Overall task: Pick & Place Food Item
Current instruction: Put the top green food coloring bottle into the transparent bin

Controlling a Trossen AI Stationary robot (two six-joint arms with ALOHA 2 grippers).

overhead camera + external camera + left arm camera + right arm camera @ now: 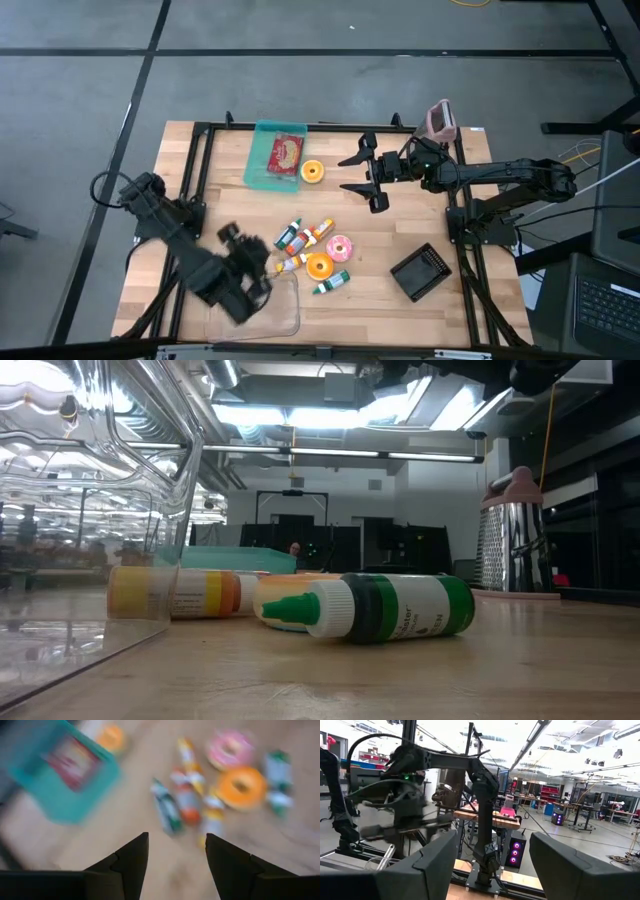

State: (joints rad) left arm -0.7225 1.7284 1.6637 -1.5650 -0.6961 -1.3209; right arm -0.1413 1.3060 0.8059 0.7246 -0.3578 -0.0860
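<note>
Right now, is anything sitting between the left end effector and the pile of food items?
Nothing visible. The left end effector, open and empty, hangs over bare table beside the clear container; the bottles and donuts lie just beyond it.

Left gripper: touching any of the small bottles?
Apart. The left wrist view shows the open left gripper with bare wooden table between its dark fingers and the small bottles.

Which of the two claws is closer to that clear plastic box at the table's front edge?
The left. The left claw hangs open right over the clear plastic box, at its corner. The right claw waits open far across the table, beyond the pile of toy food.
</note>
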